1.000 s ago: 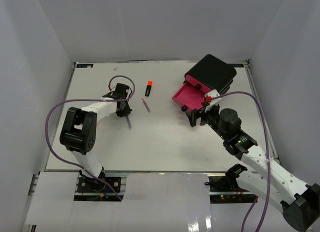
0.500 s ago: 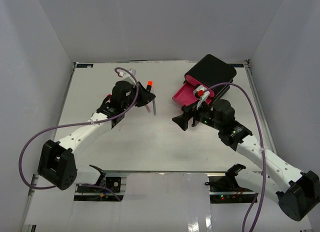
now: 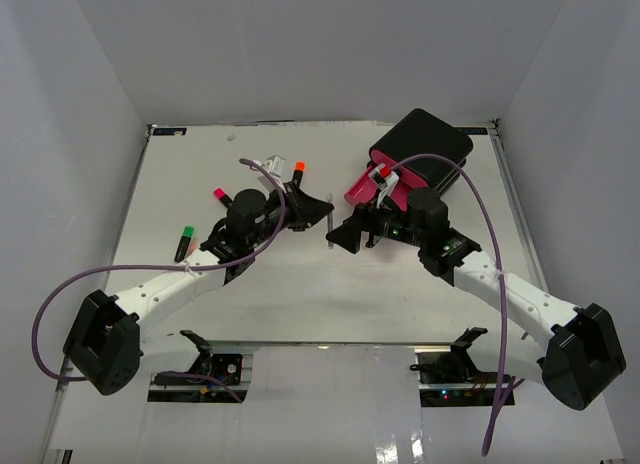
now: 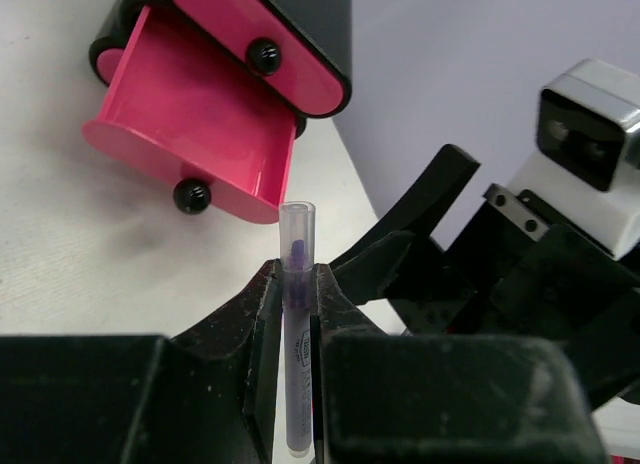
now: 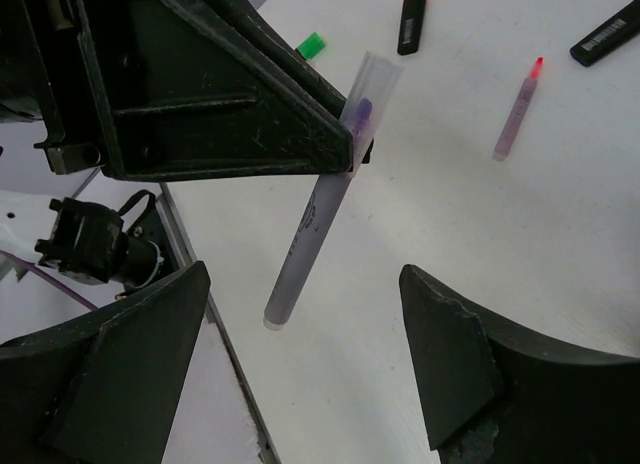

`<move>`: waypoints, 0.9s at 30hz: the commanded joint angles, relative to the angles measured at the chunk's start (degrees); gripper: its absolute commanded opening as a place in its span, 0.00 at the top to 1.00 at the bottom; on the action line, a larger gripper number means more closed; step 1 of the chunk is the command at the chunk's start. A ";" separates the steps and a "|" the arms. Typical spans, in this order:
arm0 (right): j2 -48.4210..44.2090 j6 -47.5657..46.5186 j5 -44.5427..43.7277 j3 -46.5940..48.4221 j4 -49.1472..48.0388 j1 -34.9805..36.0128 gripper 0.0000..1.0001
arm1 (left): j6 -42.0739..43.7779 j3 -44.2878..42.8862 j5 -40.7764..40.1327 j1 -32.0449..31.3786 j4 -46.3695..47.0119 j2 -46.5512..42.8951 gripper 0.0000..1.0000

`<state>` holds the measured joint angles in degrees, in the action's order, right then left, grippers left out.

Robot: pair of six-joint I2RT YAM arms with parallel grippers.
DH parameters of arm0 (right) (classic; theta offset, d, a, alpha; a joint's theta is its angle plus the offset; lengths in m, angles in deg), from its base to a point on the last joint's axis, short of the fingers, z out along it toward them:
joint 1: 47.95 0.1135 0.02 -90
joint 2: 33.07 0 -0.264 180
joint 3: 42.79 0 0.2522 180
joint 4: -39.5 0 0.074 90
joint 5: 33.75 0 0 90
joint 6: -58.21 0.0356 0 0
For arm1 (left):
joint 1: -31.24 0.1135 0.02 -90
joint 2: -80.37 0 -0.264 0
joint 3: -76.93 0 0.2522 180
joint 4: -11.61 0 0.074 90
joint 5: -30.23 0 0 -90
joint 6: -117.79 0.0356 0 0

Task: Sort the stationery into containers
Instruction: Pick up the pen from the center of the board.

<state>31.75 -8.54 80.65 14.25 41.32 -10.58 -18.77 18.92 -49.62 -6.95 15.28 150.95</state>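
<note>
White matte surface (image 3: 300, 294), mid-span: the left pincer (image 4: 297, 284) pinches a slim, translucent purple pen (image 5: 318, 216) near its clear-capped end, long axis roughly level, running front to back. The pen lies directly ahead of the spread right pincer (image 3: 342, 234), whose arm is nearer the open glossy pink drawer (image 4: 190, 124).

A white table (image 3: 300, 304) fills the middle of the top view. Plain pale grey walls close it in on three sides: the back wall (image 3: 320, 54) at 12 o'clock, the left wall (image 3: 50, 184) at 9 o'clock, the right wall (image 3: 590, 134) at 3 o'clock. At 6 o'clock lies a glossy strip (image 3: 330, 384), perhaps a reflective sheet. The light is even and the shadows are soft.
</note>
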 commanded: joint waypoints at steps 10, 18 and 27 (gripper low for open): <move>1.01 4.00 2.40 1.71 -5.90 0.60 0.45 | 1.04 2.41 1.80 -1.80 10.52 -2.21 0.83; 0.14 2.86 1.00 1.10 -4.49 0.69 0.79 | 2.18 3.73 2.15 -1.88 10.78 -1.86 0.71; 1.10 0.93 -1.02 0.39 -2.74 0.52 0.92 | 3.76 4.52 -0.30 -1.88 9.64 -2.91 0.35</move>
<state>32.93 -5.77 80.63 14.25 38.85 -10.25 -16.15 22.85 -48.68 -8.63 25.20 150.23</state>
